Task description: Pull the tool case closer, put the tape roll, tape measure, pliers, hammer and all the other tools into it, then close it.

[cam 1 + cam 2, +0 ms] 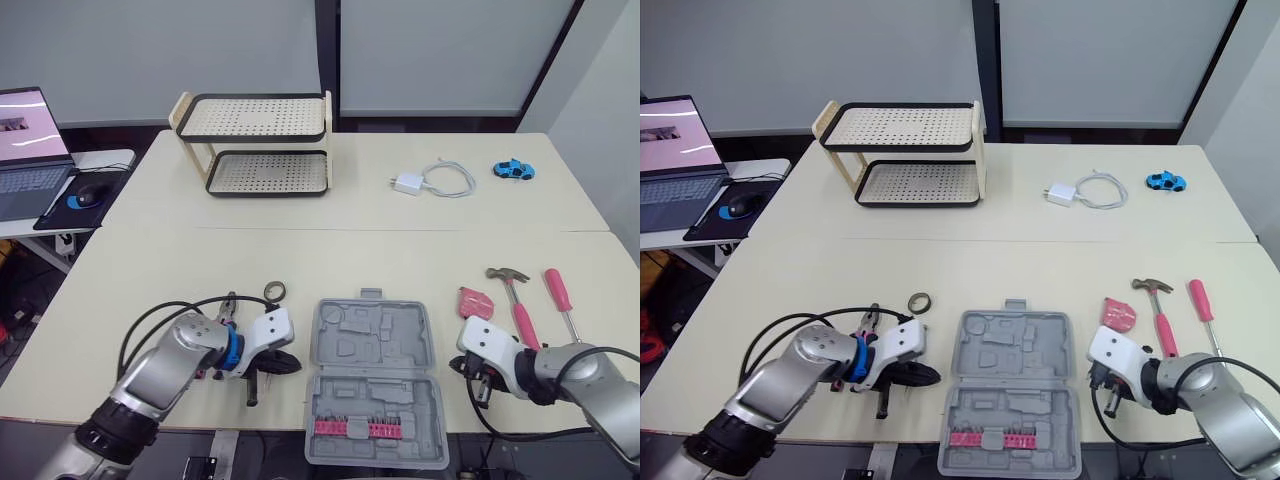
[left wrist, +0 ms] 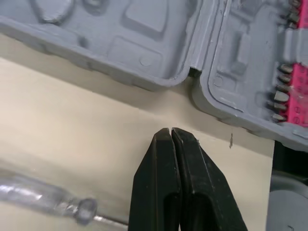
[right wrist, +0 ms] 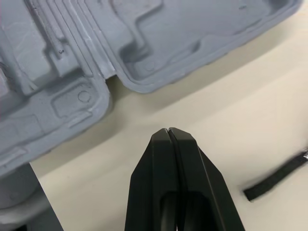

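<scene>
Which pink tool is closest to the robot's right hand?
The tape measure, just beyond the right gripper; hammer and screwdriver lie farther right.

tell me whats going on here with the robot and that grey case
A two-armed robot is set to pack tools into a grey tool case, which lies open at the near edge of the table, between its arms. The left gripper and right gripper are both shut and empty, each just beside the case. No loose tool is in yet: the tape roll lies to the case's left, the tape measure, hammer and pink screwdriver to its right.
</scene>
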Motion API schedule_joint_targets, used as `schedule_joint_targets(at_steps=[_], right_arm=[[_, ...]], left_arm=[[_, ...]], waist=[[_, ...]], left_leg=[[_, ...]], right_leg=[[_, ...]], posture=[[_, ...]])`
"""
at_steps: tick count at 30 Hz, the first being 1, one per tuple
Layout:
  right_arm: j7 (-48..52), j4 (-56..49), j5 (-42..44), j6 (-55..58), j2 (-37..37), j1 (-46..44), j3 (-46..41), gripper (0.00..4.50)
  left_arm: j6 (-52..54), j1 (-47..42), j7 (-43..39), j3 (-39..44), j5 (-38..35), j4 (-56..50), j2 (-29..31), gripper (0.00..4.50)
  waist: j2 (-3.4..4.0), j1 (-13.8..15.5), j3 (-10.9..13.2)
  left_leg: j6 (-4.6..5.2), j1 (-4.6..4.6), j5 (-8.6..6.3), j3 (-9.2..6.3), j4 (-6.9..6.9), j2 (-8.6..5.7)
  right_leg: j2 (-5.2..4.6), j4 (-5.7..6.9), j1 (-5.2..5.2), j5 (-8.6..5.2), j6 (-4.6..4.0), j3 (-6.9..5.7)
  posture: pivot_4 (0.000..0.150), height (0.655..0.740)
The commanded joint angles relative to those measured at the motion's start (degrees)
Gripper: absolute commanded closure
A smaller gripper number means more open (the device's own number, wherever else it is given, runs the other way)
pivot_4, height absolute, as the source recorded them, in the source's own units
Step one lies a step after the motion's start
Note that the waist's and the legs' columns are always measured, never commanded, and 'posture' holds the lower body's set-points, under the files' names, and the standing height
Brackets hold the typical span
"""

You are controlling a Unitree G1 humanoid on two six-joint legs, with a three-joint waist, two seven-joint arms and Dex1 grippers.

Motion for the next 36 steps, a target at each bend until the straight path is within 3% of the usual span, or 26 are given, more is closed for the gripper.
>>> schedule_joint_targets(at_steps=[1,8,11,15,23,25,36], right_arm=[[2.5,-4.1,1.4,-9.4,-0.3,7.4,-13.8,4.5],[9.3,-2.2,5.3,-16.7,3.2,19.9,-37.0,4.5],[14.4,0.8,8.3,-16.1,3.3,23.4,-45.6,4.5],[21.3,7.3,8.6,-19.4,0.6,26.2,-51.4,3.59],[28.5,17.1,8.4,-20.8,-4.7,26.0,-54.4,0.74],[28.5,18.7,8.2,-21.5,-5.2,25.1,-53.6,0.01],[27.0,22.2,6.1,-24.1,-5.9,21.8,-50.0,0.01]], left_arm=[[-2.8,1.4,0.0,12.7,-6.2,-0.6,3.0,4.47],[-9.7,8.6,1.9,29.0,-7.3,10.4,7.9,4.47],[-10.7,14.3,-1.9,36.0,-9.0,15.8,11.6,3.89],[-15.0,19.3,-5.3,39.5,-8.5,21.9,14.9,2.65],[-18.5,21.4,-5.6,40.3,-8.4,27.5,15.5,0.09],[-18.9,21.9,-5.2,40.4,-8.5,27.7,15.2,0.0],[-19.8,20.9,-3.5,40.1,-8.8,29.0,14.9,0.0]], waist=[[-0.01,0.1,0.0],[0.01,0.0,0.0],[-0.04,-0.2,0.1],[-0.05,0.0,0.1],[-0.05,0.3,0.1],[-0.05,0.3,0.1],[-0.04,0.2,0.1]], left_leg=[[0.0,-0.01,0.0,0.0,0.0,0.01],[0.02,0.23,-0.01,0.11,-0.08,0.04],[0.03,0.23,-0.03,0.12,-0.14,0.08],[0.06,0.23,-0.04,0.13,-0.16,0.07],[0.07,0.2,-0.06,0.14,-0.17,0.08],[0.08,0.19,-0.07,0.17,-0.18,0.08],[0.09,0.16,-0.08,0.19,-0.19,0.08]], right_leg=[[0.0,0.0,-0.01,0.0,0.0,-0.01],[0.01,-0.03,0.16,0.0,0.0,0.08],[0.01,-0.03,0.13,-0.01,-0.02,0.1],[-0.02,-0.04,0.14,-0.03,-0.06,0.08],[-0.07,-0.07,0.13,-0.03,-0.08,0.1],[-0.08,-0.08,0.12,-0.03,-0.08,0.11],[-0.09,-0.09,0.07,-0.05,-0.12,0.11]], posture=[[0.15,0.7318],[0.15,0.7318],[0.15,0.7318],[0.15,0.7318],[0.15,0.7318],[0.15,0.7318],[0.15,0.7318]])
